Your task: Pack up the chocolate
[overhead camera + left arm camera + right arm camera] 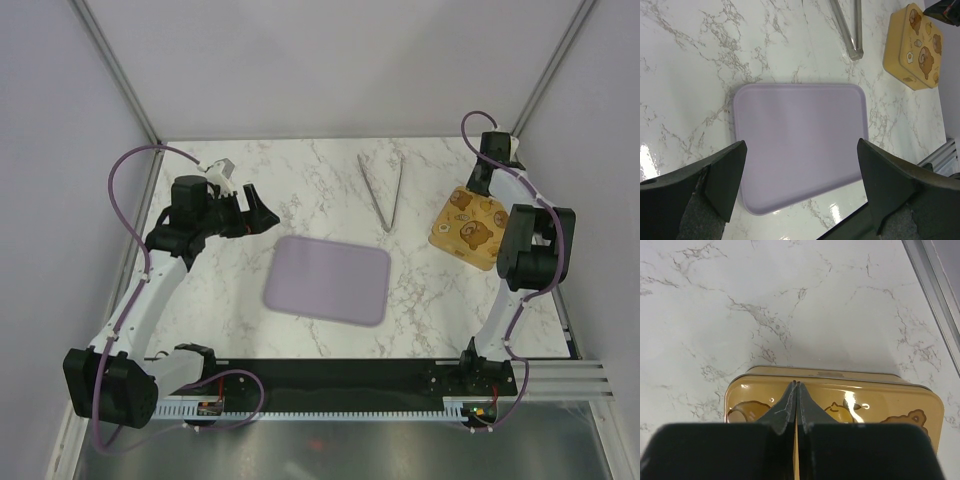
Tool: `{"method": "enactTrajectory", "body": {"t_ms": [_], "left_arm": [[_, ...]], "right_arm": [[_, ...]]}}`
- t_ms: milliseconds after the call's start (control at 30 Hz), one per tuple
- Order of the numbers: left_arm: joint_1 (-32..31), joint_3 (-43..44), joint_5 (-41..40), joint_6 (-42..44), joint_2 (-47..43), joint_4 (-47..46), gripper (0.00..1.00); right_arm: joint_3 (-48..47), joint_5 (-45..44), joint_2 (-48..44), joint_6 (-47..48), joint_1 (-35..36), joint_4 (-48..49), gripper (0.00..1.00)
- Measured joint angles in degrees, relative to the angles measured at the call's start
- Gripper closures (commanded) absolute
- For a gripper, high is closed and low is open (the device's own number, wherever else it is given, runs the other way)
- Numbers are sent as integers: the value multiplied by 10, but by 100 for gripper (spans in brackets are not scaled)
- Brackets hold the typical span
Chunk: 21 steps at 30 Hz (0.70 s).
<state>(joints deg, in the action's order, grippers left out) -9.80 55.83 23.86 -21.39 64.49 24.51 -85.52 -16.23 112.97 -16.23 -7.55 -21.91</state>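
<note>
No chocolate pieces show in any view. The lilac tray lies bare in the middle of the table and also shows in the left wrist view. My left gripper is open and empty, held above the table left of the tray; in its own view the jaws stand wide, framing the tray's near edge. My right gripper is shut and empty, its tips just above the back edge of the closed gold box.
The gold box with bear pictures sits at the right, lid on, and shows in the left wrist view. Metal tongs lie behind the tray, also in the left wrist view. A metal rail runs along the table's right edge.
</note>
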Motion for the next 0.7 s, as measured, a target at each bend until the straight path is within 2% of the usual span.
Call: {"method": "enactTrajectory", "body": {"t_ms": [367,700], "left_arm": [[0,0,-3,0,-4,0,0],[0,0,-2,0,-21,0,0]], "right_arm": [[-13,114,-1,6,2,0,100],[-7,110,-1,-5,2,-16,100]]}}
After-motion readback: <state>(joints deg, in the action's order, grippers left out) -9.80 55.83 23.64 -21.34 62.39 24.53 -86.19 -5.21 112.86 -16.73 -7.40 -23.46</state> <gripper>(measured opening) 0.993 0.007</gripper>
